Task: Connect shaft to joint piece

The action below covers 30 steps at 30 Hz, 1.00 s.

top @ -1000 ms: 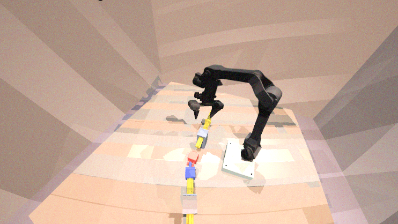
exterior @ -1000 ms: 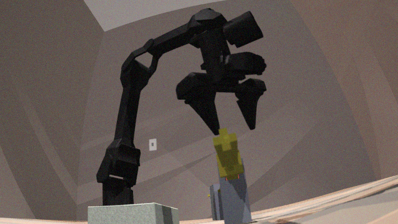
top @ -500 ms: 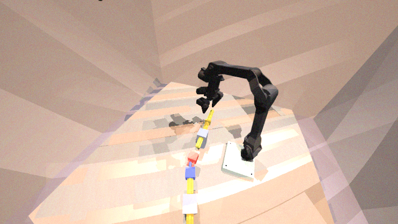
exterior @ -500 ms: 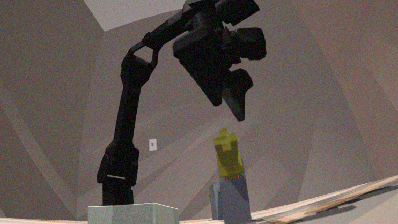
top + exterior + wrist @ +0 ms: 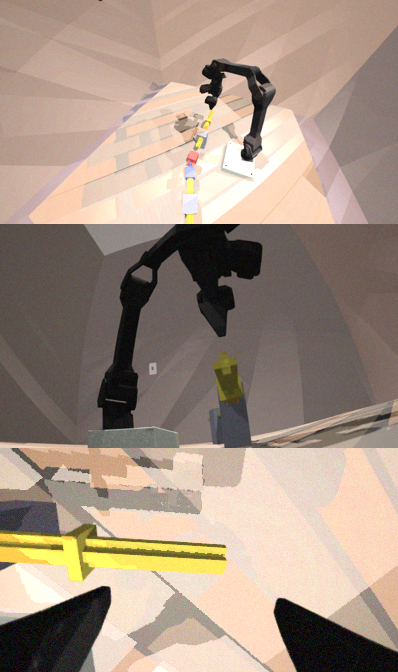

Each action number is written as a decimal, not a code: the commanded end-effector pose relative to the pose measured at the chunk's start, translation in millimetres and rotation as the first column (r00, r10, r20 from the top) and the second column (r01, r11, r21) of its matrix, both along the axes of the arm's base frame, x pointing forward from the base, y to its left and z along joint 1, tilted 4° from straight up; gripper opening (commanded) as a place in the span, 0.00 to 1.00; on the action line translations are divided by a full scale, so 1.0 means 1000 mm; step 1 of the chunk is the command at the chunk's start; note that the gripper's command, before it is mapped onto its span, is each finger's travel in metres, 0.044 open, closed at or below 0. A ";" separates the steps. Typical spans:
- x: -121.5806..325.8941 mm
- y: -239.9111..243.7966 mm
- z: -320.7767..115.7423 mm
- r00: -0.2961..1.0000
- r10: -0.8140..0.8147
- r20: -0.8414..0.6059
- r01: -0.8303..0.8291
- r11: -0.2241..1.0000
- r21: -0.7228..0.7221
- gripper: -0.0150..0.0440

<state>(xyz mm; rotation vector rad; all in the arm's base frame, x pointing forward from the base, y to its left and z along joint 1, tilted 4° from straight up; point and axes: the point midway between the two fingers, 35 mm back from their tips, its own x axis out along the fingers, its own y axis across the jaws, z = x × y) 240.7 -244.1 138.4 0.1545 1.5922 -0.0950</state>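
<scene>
The second yellow shaft (image 5: 207,119) (image 5: 227,379) (image 5: 150,554) slides in a pale block (image 5: 202,136) (image 5: 234,418). It has a raised collar (image 5: 79,552), and its free rear end points away from the joint. The red square joint piece (image 5: 192,157) sits on a blue hinge part (image 5: 190,172) at the end of the first yellow shaft (image 5: 190,185), which is fixed in a pale block (image 5: 190,203). My gripper (image 5: 211,105) (image 5: 220,330) (image 5: 195,600) is open and empty. It hangs just above the rear end of the second shaft, touching nothing. The joint is hidden in the wrist view.
The arm stands on a white base plate (image 5: 236,164) (image 5: 133,437) to the right of the shafts. The shafts and blocks run in a line down the patterned table (image 5: 278,180). The table's edges fall away on the left and right.
</scene>
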 end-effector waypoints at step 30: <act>-0.001 -0.003 -0.046 0.550 -0.835 0.001 0.835 0.550 -0.010 1.00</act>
